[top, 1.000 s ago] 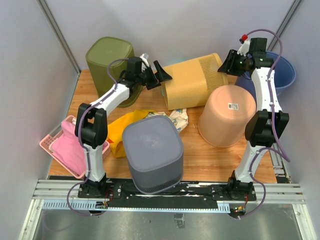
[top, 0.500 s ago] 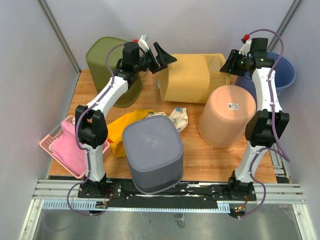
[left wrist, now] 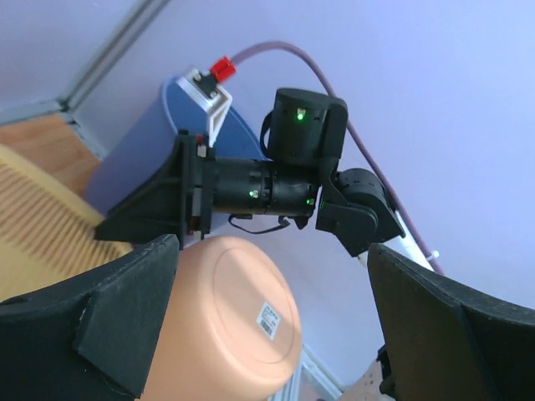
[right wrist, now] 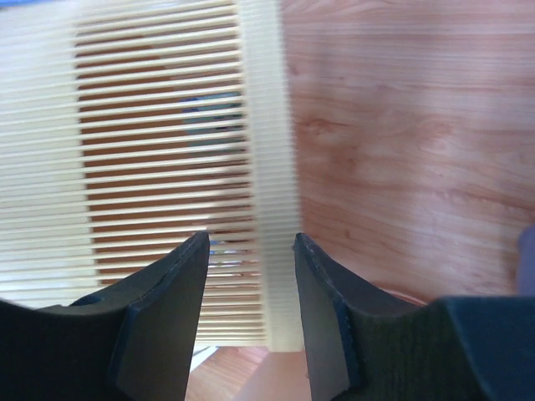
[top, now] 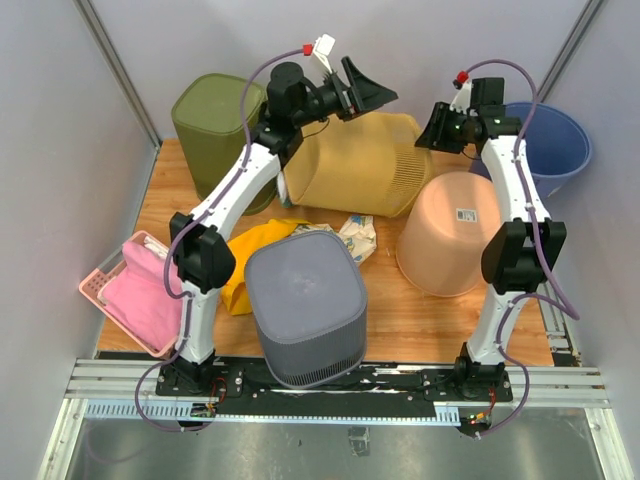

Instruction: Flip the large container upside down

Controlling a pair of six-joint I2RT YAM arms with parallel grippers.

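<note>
Yellow bin [top: 355, 165] is lying on its side at the back of the desk [top: 400, 320]. Its mouth is at the right jaws and its base end sits under the left jaws. Not upside down yet.

Right jaws: narrow, clamped on the bin's rim. In the wrist view the solid rim band runs between the two fingers [right wrist: 167, 317], with the slatted wall [right wrist: 167, 125] filling the view to its left. Can't tell if the mouth end is off the desk.

Left jaws: spread wide and holding nothing. They're up in the air above the bin's base end, pointing across at the right jaws. Through that gap the wrist view shows the right arm [left wrist: 292, 175], the peach bin [left wrist: 234, 309] below it and the blue bin [left wrist: 142, 167] behind.

Around them:
- Peach bin sits bottom-up with a label on its base, just beside the right jaws on the near side. Touching the yellow bin or not, can't tell.
- Blue bin is just past the right jaws, at the outer desk edge.
- Green bin [top: 215, 120] is bottom-up behind the left arm [top: 240, 185], near the left jaws.
- Grey bin [top: 305, 305] is bottom-up by the arm bases, well apart from both jaws.
- Yellow cloth [top: 250, 250] and crumpled paper [top: 355, 235] lie between the grey and yellow bins.
- Pink basket [top: 100, 290] with pink cloth [top: 145, 295] in it hangs over the desk edge, well apart from the left jaws.
</note>
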